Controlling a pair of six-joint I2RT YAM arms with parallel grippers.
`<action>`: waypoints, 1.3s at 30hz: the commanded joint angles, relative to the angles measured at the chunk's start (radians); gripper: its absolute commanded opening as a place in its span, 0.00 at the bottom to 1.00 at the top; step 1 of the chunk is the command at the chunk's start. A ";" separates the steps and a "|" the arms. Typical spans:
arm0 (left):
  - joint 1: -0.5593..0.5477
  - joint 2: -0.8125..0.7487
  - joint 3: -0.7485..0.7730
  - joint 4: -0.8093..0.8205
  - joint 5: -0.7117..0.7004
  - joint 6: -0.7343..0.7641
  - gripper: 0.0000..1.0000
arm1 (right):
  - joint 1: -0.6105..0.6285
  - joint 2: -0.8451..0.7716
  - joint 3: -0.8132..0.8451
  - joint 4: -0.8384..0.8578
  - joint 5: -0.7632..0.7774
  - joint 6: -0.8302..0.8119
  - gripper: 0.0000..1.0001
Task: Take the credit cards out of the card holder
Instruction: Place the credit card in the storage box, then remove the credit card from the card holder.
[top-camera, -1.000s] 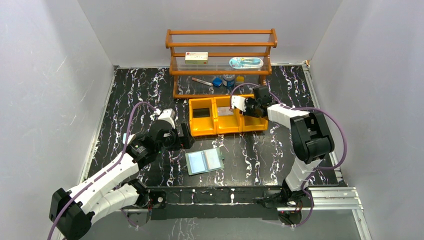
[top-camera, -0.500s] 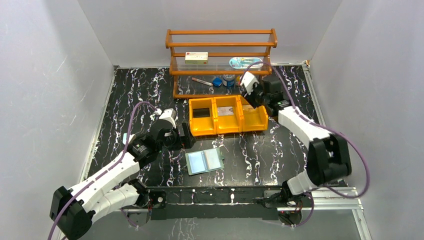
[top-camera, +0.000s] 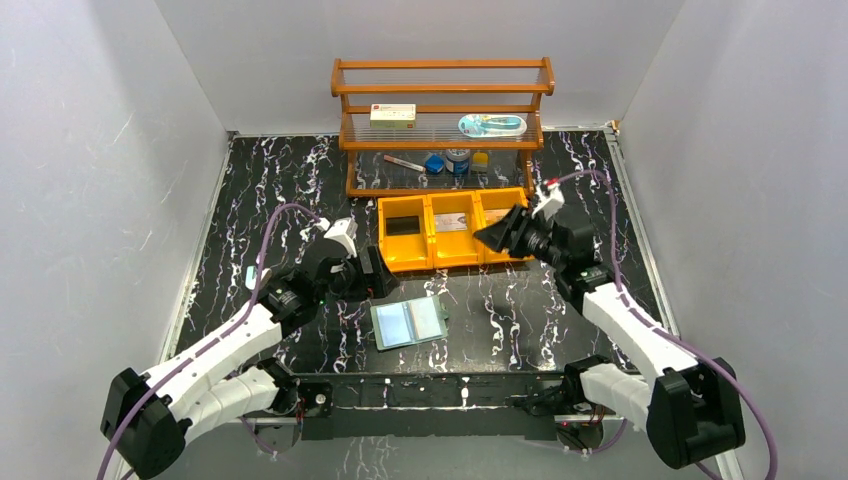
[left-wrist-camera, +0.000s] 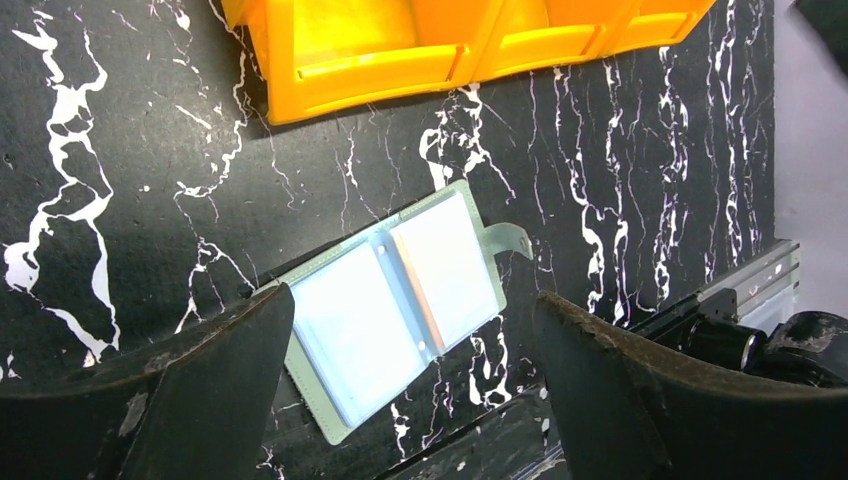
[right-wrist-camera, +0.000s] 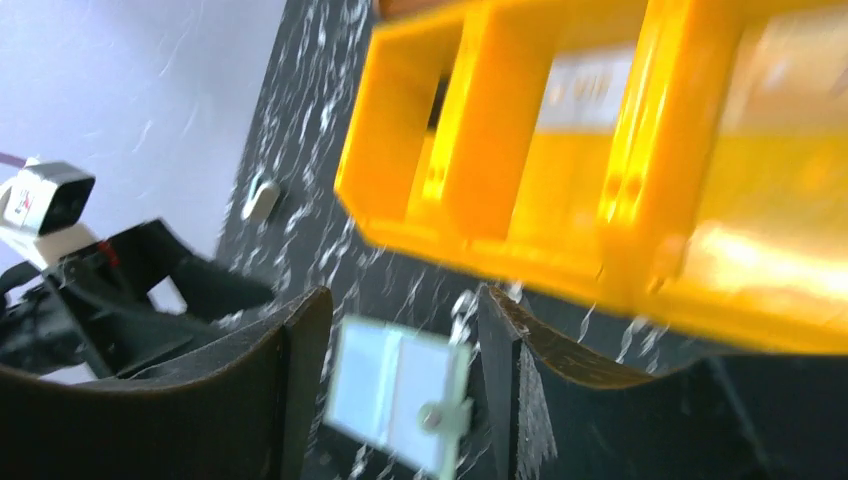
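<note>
Swung down from shelf (top-camera: 440, 90) to beside orange bins (top-camera: 455, 232) with right end effector (top-camera: 497, 236) parted, empty, and left end effector (top-camera: 372, 272) gaping, empty, near card holder (top-camera: 407, 322) spread open.

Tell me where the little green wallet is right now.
In the top view the green wallet lies open, centre front, on the near side of the orange bins.

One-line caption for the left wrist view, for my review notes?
Open left hand framing the card holder, which lies unfolded on the black marbled table near the orange bins.
</note>
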 joint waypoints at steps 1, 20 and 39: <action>0.007 0.015 -0.022 0.014 0.043 -0.018 0.86 | 0.065 0.000 -0.083 0.149 -0.158 0.325 0.62; 0.007 0.056 -0.064 0.018 0.113 -0.048 0.66 | 0.663 0.393 0.243 -0.438 0.465 0.215 0.53; 0.007 0.174 -0.060 -0.022 0.215 0.028 0.61 | 0.679 0.532 0.246 -0.446 0.428 0.246 0.46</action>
